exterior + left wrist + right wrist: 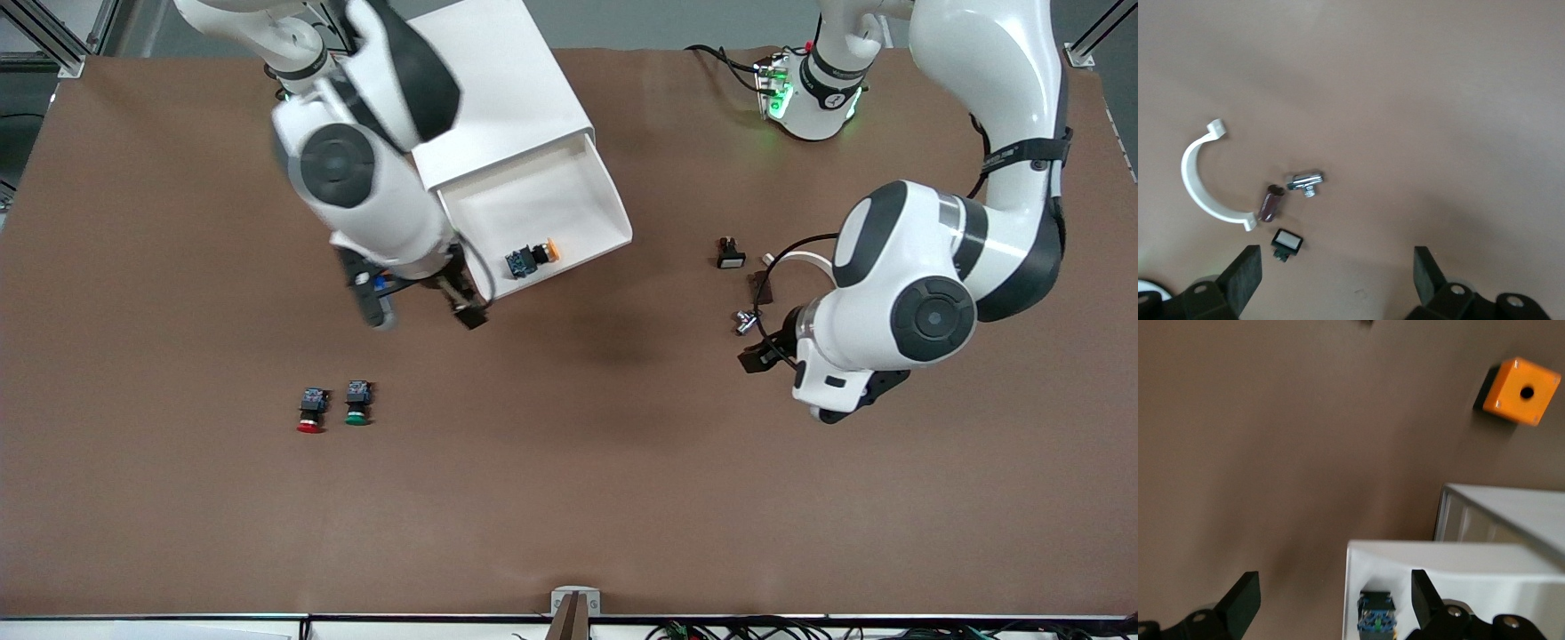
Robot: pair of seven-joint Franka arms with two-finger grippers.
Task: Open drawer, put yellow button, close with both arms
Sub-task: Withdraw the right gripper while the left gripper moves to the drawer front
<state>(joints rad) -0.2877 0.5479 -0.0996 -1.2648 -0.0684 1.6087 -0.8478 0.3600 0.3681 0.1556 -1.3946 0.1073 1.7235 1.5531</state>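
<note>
I have the yellow button lying in the open top drawer, near its front edge. My right gripper hangs over that front edge, jaws wide and empty. My left gripper waits wide open over table clutter. Next I would press both grippers squarely against the drawer front, pushing evenly.

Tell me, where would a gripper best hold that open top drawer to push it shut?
Probably no pinch is needed: the drawer stands pulled out with the yellow button lying inside. Its wide flared front lip faces the front camera, so pressing flat on that lip, coming from the camera's side, looks best. Both the right gripper and left gripper are open.
</note>
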